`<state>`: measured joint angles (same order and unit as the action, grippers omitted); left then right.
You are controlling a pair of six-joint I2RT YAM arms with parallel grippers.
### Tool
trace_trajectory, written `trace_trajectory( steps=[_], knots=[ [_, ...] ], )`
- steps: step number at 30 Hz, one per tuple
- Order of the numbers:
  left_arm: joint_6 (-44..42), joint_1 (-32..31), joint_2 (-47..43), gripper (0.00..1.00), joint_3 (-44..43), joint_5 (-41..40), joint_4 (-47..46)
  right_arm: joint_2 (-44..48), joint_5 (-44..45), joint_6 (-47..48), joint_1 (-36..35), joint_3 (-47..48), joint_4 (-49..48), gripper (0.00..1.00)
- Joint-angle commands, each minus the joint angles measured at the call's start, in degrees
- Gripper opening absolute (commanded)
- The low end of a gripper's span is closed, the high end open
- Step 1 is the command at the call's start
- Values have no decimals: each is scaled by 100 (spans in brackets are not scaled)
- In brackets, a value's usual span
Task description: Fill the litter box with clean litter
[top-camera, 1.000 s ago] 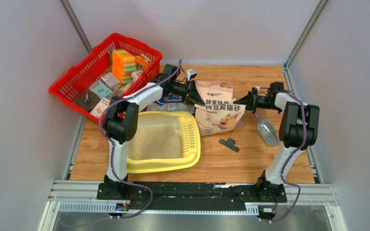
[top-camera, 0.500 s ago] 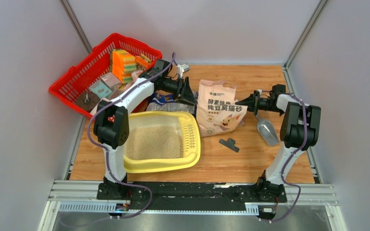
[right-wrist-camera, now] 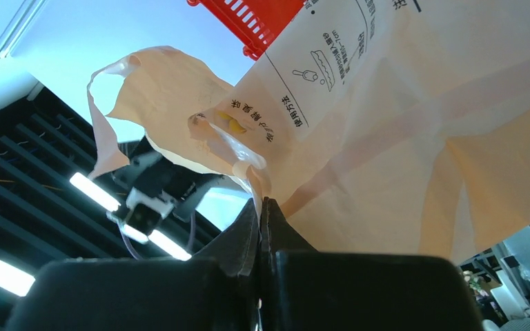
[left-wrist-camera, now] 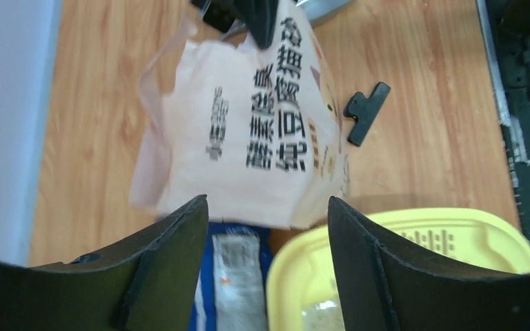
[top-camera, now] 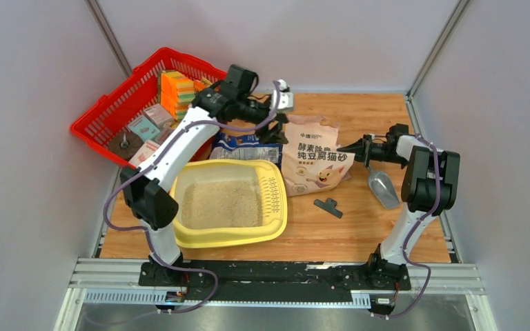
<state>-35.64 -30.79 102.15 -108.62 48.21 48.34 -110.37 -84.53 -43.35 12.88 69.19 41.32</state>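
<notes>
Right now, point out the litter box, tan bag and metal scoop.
litter box (top-camera: pixel 234 237), top view, bare front rim.
tan bag (top-camera: pixel 315 160), top view, printed front.
metal scoop (top-camera: pixel 384 189), top view, bowl.

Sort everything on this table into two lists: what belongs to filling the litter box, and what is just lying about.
Job in hand:
litter box
clean litter in it
tan paper litter bag, pinched by the right gripper
open left gripper over the bag

Lying about:
red mesh basket of sponges
blue-and-white printed bag
metal scoop
black clip
</notes>
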Motion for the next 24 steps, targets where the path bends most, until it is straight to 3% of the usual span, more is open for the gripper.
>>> trace_trajectory(
  steps=[1,6,12,19,24],
  knots=[
    [-2402,-612,665,73,-686,-294,352,235,-275,20,-14,-72,508,0],
    [-2756,-1078,1351,78,-1302,-233,800,217,-257,108,-5,-134,693,0],
    [-2255,-1316,1439,87,-636,-653,63,235,-257,125,4,-107,676,0],
    [-1842,-1351,1527,89,-195,-1392,-834,288,-257,178,-5,-151,684,0],
    [-2043,-1351,1615,89,-195,-1612,-475,305,-274,187,4,-116,711,0]
  ],
)
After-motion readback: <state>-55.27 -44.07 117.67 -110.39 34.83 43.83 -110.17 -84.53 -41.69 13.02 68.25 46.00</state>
